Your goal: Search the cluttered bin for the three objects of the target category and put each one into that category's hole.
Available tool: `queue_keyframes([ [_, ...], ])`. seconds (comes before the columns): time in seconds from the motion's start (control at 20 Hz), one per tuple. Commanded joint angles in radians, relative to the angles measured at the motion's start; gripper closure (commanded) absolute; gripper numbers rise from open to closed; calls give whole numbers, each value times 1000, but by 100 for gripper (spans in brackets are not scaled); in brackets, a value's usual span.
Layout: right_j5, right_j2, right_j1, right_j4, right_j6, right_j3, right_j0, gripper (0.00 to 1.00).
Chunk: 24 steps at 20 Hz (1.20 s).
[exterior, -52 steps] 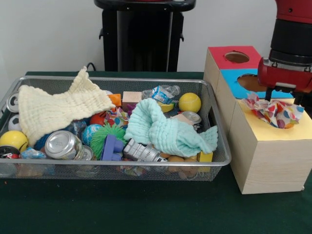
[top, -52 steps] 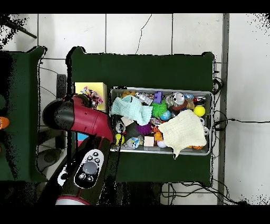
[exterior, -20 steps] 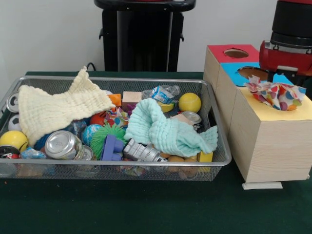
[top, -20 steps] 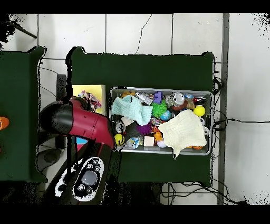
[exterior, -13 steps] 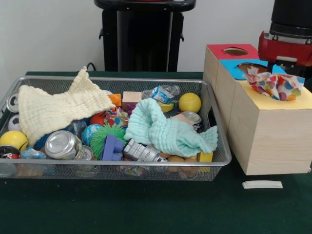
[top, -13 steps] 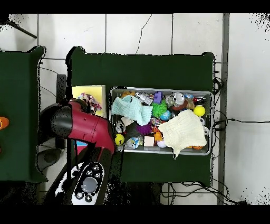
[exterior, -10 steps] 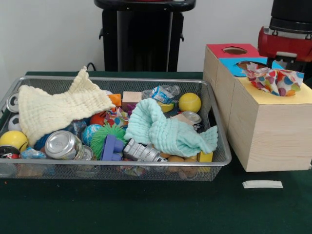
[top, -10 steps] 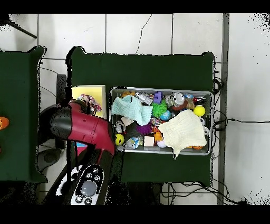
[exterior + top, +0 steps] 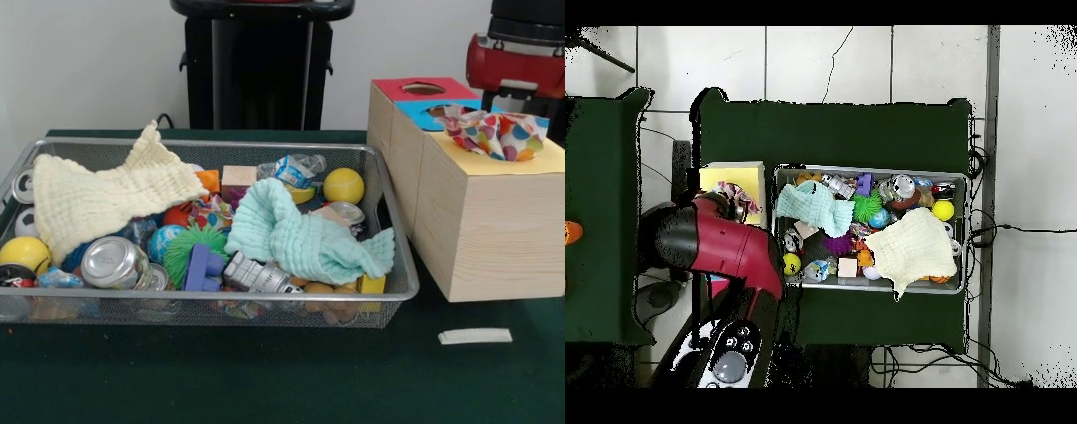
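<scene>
The wire mesh bin point(image 9: 212, 141) sits on the green table, full of clutter; it also shows in the overhead view point(image 9: 870, 168). One polka-dot cloth point(image 9: 496, 134) is bunched in the hole of the yellow-faced cube point(image 9: 494, 230), part of it sticking out above the top. My gripper point(image 9: 514, 99) hangs right over that cloth, its tips hidden in it. The cube's base hangs above the table. Overhead, the cloth point(image 9: 743, 200) lies at the cube's point(image 9: 730, 175) edge under my arm. Another dotted patch point(image 9: 210, 212) peeks out between the two plain cloths in the bin.
A cream waffle cloth point(image 9: 106, 199) and a mint cloth point(image 9: 300, 234) cover much of the bin, among cans point(image 9: 115, 262) and a yellow ball point(image 9: 343, 185). The blue-faced cube point(image 9: 422, 115) and red-faced cube point(image 9: 415, 88) stand behind the yellow one. A white strip point(image 9: 475, 336) lies on the table.
My arm has risen, and the cubes and the dotted cloth have come up with it. The yellow-faced cube's base left the table, uncovering the white strip. The bin is unchanged.
</scene>
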Motion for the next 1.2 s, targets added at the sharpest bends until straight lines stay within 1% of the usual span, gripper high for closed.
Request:
queue_keyframes([
  [0.05, 105, 33, -63, -39, 176, 103, -30, 0],
  [0.15, 54, 59, -46, -37, 164, 102, -48, 0],
  [0.25, -26, 117, -20, -24, 145, 112, -82, 0],
  [0.3, -53, 132, -4, -21, 145, 111, -91, 0],
  [0.35, -30, 97, 2, -34, 161, 98, -71, 0],
  [0.4, -17, 78, -2, -44, 167, 92, -61, 0],
  [0.45, -37, 123, -5, -32, 150, 108, -87, 0],
  [0.5, -33, 146, -4, -26, 140, 111, -100, 0],
  [0.55, -21, 110, 3, -41, 155, 89, -79, 0],
  [0.6, -43, 123, 5, -41, 149, 93, -90, 0],
  [0.65, -31, 160, 3, -25, 140, 105, -112, 0],
  [0.7, -15, 125, 7, -37, 157, 89, -91, 0],
  [0.75, -17, 107, 6, -47, 162, 84, -82, 0],
  [0.8, -16, 132, -1, -43, 147, 98, -101, 0],
  [0.9, -10, 119, 3, -53, 148, 87, -96, 0],
  [1.05, -10, 117, 12, -48, 164, 77, -87, 0],
  [1.2, -7, 119, -11, -71, 118, 103, -112, 0],
])
